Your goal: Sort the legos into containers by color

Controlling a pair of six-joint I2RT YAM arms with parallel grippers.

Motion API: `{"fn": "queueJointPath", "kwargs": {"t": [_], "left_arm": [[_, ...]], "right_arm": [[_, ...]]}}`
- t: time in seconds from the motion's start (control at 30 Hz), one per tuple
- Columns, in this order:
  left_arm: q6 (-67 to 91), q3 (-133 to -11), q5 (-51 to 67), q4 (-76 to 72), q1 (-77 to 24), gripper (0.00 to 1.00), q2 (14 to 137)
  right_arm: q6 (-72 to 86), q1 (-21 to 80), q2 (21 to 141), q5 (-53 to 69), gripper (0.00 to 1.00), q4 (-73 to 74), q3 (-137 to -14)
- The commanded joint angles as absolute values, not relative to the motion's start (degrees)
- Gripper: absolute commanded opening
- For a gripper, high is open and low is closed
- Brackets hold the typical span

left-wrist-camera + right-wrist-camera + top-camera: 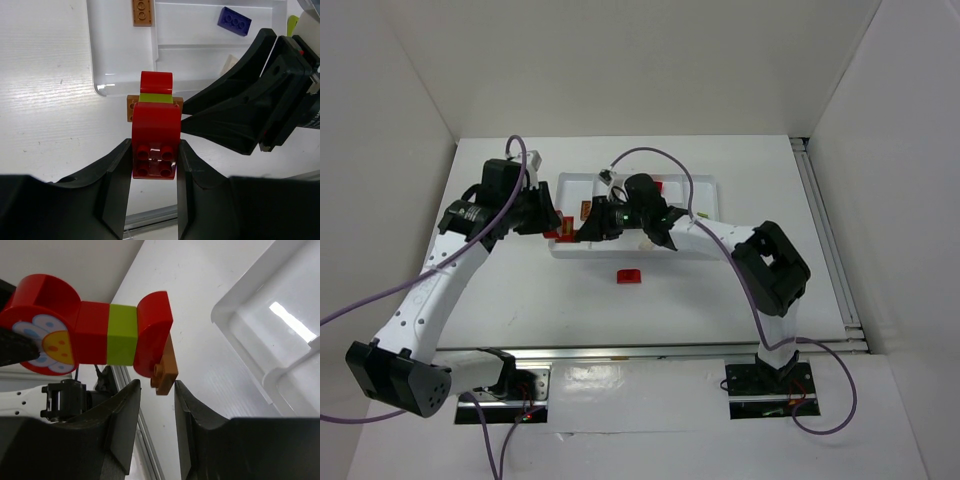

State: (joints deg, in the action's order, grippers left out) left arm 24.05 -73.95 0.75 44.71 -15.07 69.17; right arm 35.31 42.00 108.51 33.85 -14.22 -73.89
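My left gripper (153,150) is shut on a red brick (155,130), the near end of a stack of red, lime green (156,98) and red bricks with an orange-brown plate (131,106) at the far end. It holds the stack in the air just off the white tray's (120,60) near-left corner. My right gripper (156,385) is open, its fingers either side of the orange-brown plate (166,367). The plate lies against one finger, with a gap to the other. The stack's end brick (42,330) bears a flower print. Both grippers meet at the tray's left end (570,228).
A loose red brick (628,276) lies on the table before the tray (705,250). In the tray lie an orange-brown brick (142,12), a blue brick (234,21), a cream-white piece (229,65) and a red brick (660,187). A metal rail runs along the table's near edge.
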Motion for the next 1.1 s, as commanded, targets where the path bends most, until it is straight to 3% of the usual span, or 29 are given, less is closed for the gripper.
{"fn": "queueJointPath", "kwargs": {"t": [0.0,0.27,0.33,0.37,0.5,0.77,1.07], "left_arm": [[23.12,-76.11,1.23,42.54,-14.68,0.0,69.08],[23.12,-76.11,1.76,43.07,-14.68,0.0,69.08],[23.12,-76.11,2.28,43.07,-14.68,0.0,69.08],[23.64,-76.11,2.29,43.07,-14.68,0.0,69.08],[23.64,-75.59,1.76,43.07,-14.68,0.0,69.08],[24.79,-77.95,-1.93,43.07,-14.68,0.0,69.08],[26.89,-80.68,-9.49,46.41,-14.68,0.0,68.47]], "right_arm": [[36.21,42.19,110.65,34.62,0.4,-18.45,-76.64],[38.4,42.19,113.03,35.24,0.39,-20.57,-77.26],[38.41,42.19,113.55,35.24,0.27,-20.57,-78.57],[38.41,42.19,113.55,35.24,0.17,-20.57,-78.57],[38.41,42.19,113.55,33.76,0.01,-20.04,-78.57],[39.02,40.52,113.55,31.64,0.0,-21.27,-76.28],[34.45,38.68,124.0,27.86,0.0,-11.25,-93.68]]}}
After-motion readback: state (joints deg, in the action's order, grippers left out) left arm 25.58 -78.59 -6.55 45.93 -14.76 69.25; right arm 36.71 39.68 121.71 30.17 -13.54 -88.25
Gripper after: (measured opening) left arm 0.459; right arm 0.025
